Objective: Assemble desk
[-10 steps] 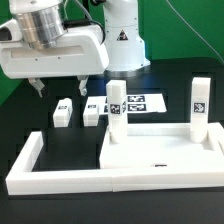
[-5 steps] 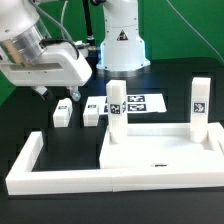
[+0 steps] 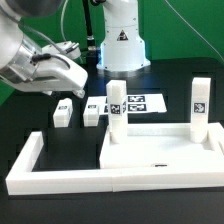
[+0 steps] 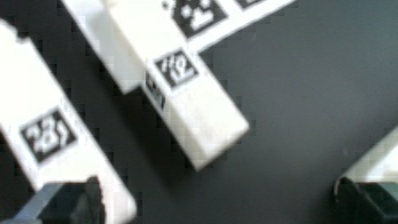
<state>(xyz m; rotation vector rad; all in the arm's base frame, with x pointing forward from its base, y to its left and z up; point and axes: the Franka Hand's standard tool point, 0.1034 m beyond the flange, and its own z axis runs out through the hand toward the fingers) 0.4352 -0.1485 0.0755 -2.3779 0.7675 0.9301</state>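
Tabletop [image 3: 20,125] is black and takes up most of what I see. The white border frame [image 3: 25,165] runs along its near side, and the desk top [image 3: 140,165] lies flat inside it, towards the exterior view's right. Two legs stand upright at the top's far corners, one [image 3: 116,105] on the exterior view's left and one [image 3: 197,108] on its right. I judge them fitted, though the joints themselves are too small to check.

My claw [image 3: 68,88] is where the change lies. A second ago it hung square above the loose parts with its fingers pointing straight down. Since then my wrist has rolled over towards the exterior view's left, so the hand now sits tilted and lower, close over the table. The jaws have stayed spread most of the way and grip nothing. In the wrist view both dark fingertips show at the edge, with bare table between them.

Behind the frame, the marker board [image 3: 135,102] lies flat. Just beside it rest the two remaining legs, lying on their sides: the nearer one [image 3: 63,113] almost under my fingers, its neighbour [image 3: 92,111] a little apart. The tilt reads to me as lining up for a sideways grasp on one of these. Half the legs remain to be set.
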